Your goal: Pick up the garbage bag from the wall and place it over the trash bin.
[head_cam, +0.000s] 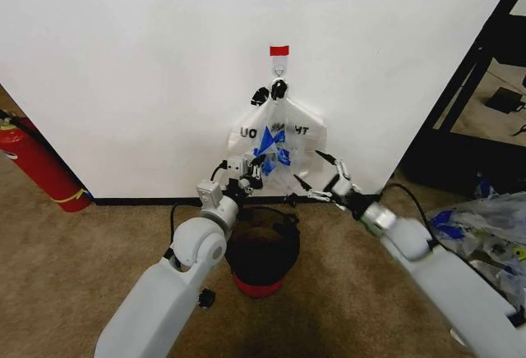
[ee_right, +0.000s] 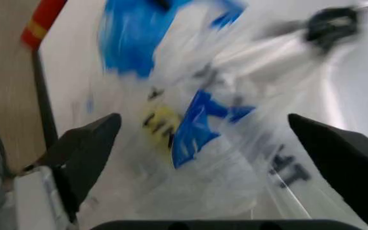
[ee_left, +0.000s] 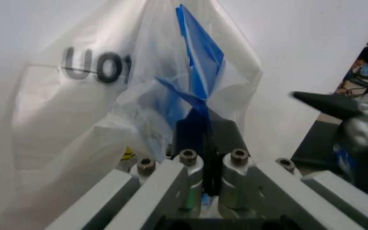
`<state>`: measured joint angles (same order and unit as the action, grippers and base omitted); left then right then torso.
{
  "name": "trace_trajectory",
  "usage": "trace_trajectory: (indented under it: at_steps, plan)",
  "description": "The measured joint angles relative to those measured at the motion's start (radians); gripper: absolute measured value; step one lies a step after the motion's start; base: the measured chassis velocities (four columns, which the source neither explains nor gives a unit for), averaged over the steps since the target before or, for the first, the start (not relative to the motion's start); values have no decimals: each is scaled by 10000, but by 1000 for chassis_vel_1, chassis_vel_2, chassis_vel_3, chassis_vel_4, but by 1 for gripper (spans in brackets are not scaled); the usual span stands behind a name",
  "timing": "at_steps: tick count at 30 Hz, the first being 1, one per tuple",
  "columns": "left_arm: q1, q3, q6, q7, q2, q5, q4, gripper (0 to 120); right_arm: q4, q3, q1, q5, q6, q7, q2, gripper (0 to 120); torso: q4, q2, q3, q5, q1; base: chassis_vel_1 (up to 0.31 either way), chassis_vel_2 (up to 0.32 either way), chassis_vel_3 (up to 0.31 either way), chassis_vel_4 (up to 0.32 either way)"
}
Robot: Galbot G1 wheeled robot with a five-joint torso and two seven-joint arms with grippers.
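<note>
The thin translucent white garbage bag (head_cam: 283,140) hangs from a small hook (head_cam: 280,68) on the plain white wall (head_cam: 148,62), above the black wire-mesh trash bin (head_cam: 261,261). The left gripper (head_cam: 256,171) reaches up, fingers pinched on a blue tape tab (ee_left: 200,72). The right gripper (head_cam: 316,176) points at the bag's right side, fingers spread wide.

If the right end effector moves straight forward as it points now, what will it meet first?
Most likely the thin translucent white plastic garbage bag, which hangs between the open right end effector fingers; behind it the white wall.
</note>
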<state>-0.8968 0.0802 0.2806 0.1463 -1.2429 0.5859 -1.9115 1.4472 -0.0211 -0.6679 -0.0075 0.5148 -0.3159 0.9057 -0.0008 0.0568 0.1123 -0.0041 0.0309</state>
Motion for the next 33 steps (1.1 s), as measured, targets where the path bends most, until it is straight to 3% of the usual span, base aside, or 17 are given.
trace_trajectory:
  at_steps: [5,15,22,26,28,33]
  plan:
    - [23,126,-19,-18,1,5,24,0,-956,-435,1072,-995,-23,-534,492,100,-3,0,0,0,0,0,0,0,0]
    - [-2,309,-62,-24,83,41,25,0,-2073,-862,2131,-1659,25,-733,1575,98,0,-1,-1,-1,0,0,0,0,0]
    - [-5,341,-85,-24,107,66,25,0,-2469,-817,2522,-2429,-417,-717,1937,77,-1,0,-1,-1,0,0,0,0,0]
    - [0,344,-112,-23,131,78,31,0,-2361,-720,2473,-2472,-914,-556,1765,61,-5,0,-1,1,0,0,0,0,0]
    - [8,344,-114,-23,134,80,32,0,-2323,-691,2437,-2466,-952,-520,1725,59,-5,0,-2,1,0,0,0,0,0]
    - [61,294,-114,-10,136,87,35,0,-2022,-575,2145,-2388,-1289,33,1475,36,-2,0,-2,1,-1,0,0,0,0]
